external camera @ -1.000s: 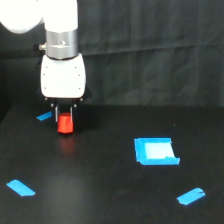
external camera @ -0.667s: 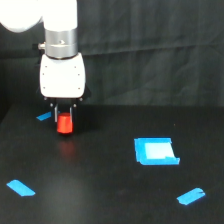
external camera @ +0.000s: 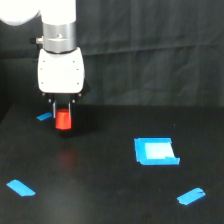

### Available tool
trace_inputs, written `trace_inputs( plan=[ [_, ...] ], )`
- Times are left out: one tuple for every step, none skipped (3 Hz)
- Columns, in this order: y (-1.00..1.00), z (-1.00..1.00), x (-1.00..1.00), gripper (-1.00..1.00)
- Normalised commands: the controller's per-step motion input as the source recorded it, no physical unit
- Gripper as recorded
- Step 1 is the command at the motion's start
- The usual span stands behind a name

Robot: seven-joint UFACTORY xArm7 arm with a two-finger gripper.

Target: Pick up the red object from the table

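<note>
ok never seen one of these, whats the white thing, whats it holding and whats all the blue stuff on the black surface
The white block is the end of a robot arm; its gripper hangs below it, two thin fingers pointing down. This one picture comes from a camera off the arm, looking at the scene from the side. Between the fingers sits the red object, a small cylinder, apparently gripped and just above the table; a faint red reflection shows below it. The blue stuff is tape: strips at and, plus a square patch.
</note>
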Motion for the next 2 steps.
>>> trace_inputs(
  plan=[
    [-0.12, 0.95, -0.01, -0.93],
    [0.00, 0.95, 0.03, -0.95]
  ],
)
